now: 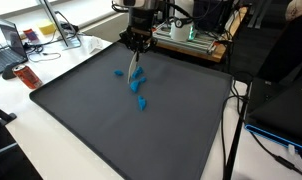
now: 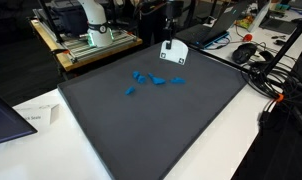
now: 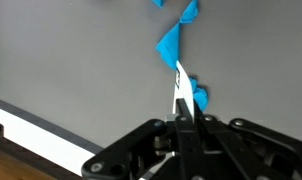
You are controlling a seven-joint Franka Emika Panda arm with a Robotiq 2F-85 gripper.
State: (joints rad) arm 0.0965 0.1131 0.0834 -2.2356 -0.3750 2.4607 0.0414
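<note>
fingertips pinched on a flat white plate above the mat

in the wrist view the gripper (image 3: 179, 112) has its jaws drawn almost together, with only a thin white plate with black markings (image 3: 177, 88) nipped between them. the plate stands out from the fingertips and its far end hangs clear of the nearest of the blue pieces (image 3: 171, 45).

the plate looks light, thin and stiff. it would likely slip if gripped loosely, so a firm pinch across its flat width near one end seems the safest hold.

more blue pieces lie scattered close by on the dark grey mat (image 1: 91, 130), just below the gripper and toward the mat's far edge in an exterior view. none of them sits in a bowl, box or tray. a white table (image 1: 21, 110) borders the mat.
</note>
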